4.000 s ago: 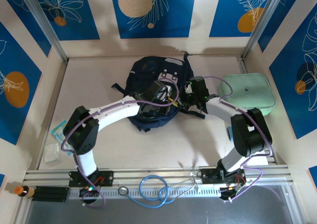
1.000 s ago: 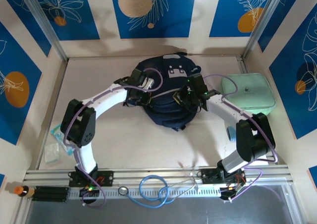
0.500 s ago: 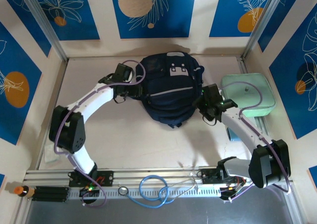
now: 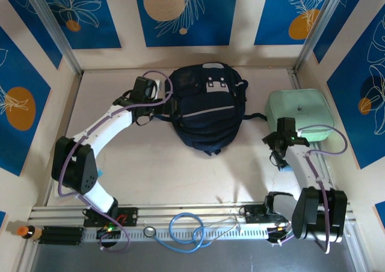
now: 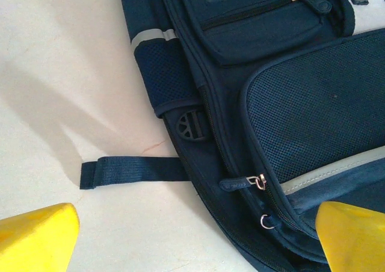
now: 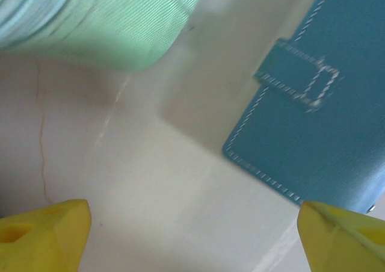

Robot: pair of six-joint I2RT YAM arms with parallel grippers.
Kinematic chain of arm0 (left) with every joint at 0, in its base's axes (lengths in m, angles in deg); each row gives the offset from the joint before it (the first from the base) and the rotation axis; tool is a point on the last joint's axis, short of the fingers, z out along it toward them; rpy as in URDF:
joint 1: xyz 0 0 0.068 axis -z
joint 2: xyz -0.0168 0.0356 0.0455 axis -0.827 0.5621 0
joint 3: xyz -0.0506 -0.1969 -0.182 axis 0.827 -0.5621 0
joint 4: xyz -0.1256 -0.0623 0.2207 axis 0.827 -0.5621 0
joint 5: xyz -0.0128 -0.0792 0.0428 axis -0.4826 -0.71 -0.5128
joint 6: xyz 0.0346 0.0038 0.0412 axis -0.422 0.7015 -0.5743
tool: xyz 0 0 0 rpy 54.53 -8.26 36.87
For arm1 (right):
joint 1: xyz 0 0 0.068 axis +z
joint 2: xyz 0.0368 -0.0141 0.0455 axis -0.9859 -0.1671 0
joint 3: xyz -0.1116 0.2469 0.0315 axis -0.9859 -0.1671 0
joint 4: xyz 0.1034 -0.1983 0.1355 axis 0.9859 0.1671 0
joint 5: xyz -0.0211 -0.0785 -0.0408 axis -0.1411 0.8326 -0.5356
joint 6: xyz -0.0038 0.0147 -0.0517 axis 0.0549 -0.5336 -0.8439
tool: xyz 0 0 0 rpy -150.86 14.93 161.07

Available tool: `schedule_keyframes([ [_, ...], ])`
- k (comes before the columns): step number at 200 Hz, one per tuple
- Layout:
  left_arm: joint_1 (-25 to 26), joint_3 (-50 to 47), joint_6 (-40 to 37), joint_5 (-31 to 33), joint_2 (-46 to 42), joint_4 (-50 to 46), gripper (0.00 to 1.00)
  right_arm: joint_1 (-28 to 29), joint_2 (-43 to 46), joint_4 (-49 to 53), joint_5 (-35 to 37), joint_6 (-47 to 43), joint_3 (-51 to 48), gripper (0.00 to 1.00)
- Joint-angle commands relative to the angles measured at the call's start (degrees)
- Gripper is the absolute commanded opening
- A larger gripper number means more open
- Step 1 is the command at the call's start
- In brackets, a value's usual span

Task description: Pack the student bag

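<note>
Navy student bag (image 4: 204, 112) lies flat, far centre of table (image 4: 132, 163). Left gripper (image 5: 192, 242) stands open, empty, just beside its left edge. Right gripper (image 6: 192, 236) open, well apart rightward, above blue wallet (image 6: 313, 103).

This is a robot lab: a test cell built as a booth. Blue panels (image 4: 186, 13) printed with white leaves and orange discs wall it in, far beyond and to either side of the jaws. Bare metal posts (image 4: 53, 31) brace the corners. Well behind the jaws, two arms (image 4: 105, 124) are bolted to an aluminium rail (image 4: 192, 210) strewn with cables (image 4: 183, 216), edging a pale counter (image 4: 150, 170).
</note>
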Motion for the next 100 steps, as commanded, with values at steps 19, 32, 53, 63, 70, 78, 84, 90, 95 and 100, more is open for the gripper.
schedule_keyframes([
  [19,-0.4,2.2,0.4,-3.7,0.6,0.8,1.00,-9.2,2.6,-5.1,-8.3,-4.6,-2.7,0.90],
  [32,-0.4,2.6,0.3,-4.4,1.1,0.7,1.00,-11.7,2.6,-5.6,-10.3,-5.2,-3.2,0.90],
  [53,-0.4,2.8,0.3,-4.4,1.4,0.3,1.00,-14.8,2.0,-7.1,-14.1,-5.6,-4.5,0.90],
  [63,-0.4,2.7,0.4,-4.5,1.5,0.5,1.00,-15.8,1.3,-8.4,-16.1,-5.9,-5.2,0.90],
  [70,-0.4,2.6,0.5,-4.6,1.4,0.7,1.00,-16.4,0.7,-8.7,-17.2,-5.9,-5.5,0.90],
  [78,-0.4,2.5,0.6,-4.7,1.4,0.7,1.00,-16.7,-0.2,-8.9,-17.9,-5.7,-5.6,0.90],
  [84,-0.4,2.5,0.6,-4.8,1.5,0.8,1.00,-16.8,-0.7,-9.2,-18.5,-5.9,-5.7,0.90],
  [90,-0.4,2.4,0.6,-4.8,1.5,0.7,1.00,-16.8,-1.2,-9.3,-19.0,-5.8,-5.8,0.90],
  [95,-0.4,2.4,0.6,-4.7,1.5,0.7,1.00,-16.8,-1.5,-9.3,-19.4,-5.7,-5.9,0.90],
  [100,-0.4,2.4,0.5,-4.7,1.5,0.7,1.00,-16.8,-1.7,-9.4,-19.9,-5.8,-5.9,0.90],
])
